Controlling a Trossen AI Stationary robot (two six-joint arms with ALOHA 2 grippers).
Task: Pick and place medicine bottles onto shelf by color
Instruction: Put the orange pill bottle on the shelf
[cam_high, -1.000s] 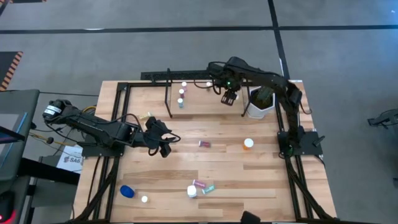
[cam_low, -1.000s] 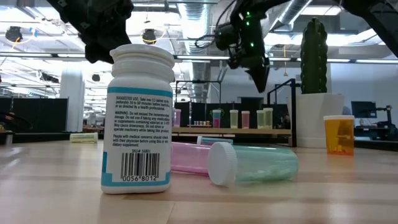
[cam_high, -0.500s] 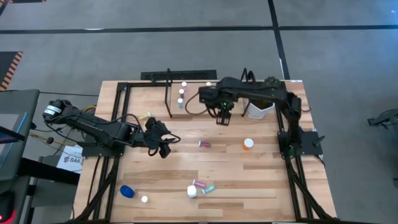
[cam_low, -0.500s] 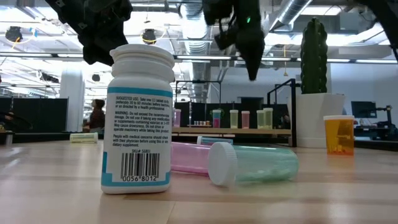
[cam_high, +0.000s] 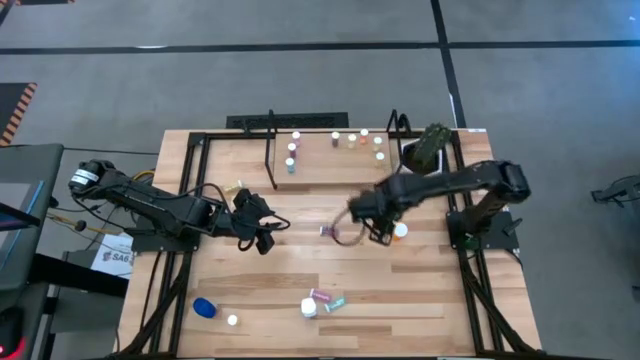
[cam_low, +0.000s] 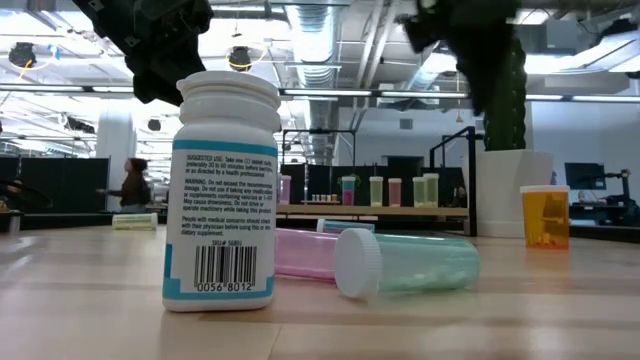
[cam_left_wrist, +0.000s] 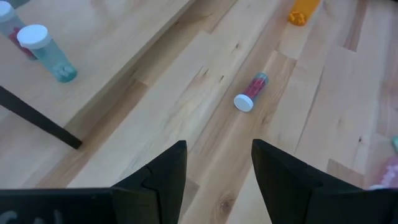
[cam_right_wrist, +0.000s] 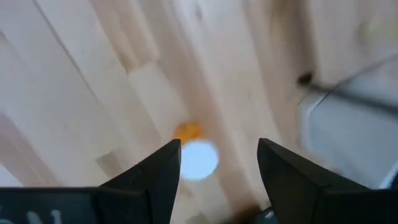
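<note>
An orange medicine bottle (cam_high: 400, 231) with a white cap (cam_right_wrist: 199, 158) stands upright on the table right of centre. My right gripper (cam_high: 380, 230) hangs open right beside and above it, fingers pointing down; the cap shows between them. A red vial (cam_high: 328, 231) lies on its side at mid-table, also in the left wrist view (cam_left_wrist: 251, 93). My left gripper (cam_high: 262, 234) waits open left of centre, holding nothing. Several small bottles (cam_high: 352, 139) stand on the shelf (cam_high: 320, 165) at the far edge. More bottles sit near the front: blue (cam_high: 204, 307), white (cam_low: 222, 190), pink (cam_low: 305, 255), teal (cam_low: 405, 262).
A white pot with a cactus (cam_high: 425, 150) stands at the shelf's right end, close behind the right arm. The shelf's black rods (cam_high: 272, 150) rise at its sides. Bare tabletop lies between the two grippers and the front bottles.
My right gripper has swung from above the shelf toward the table's near side and stands over the orange bottle right of centre, still open. The bottles on the shelf's right half, which the arm covered before, show in the high view.
</note>
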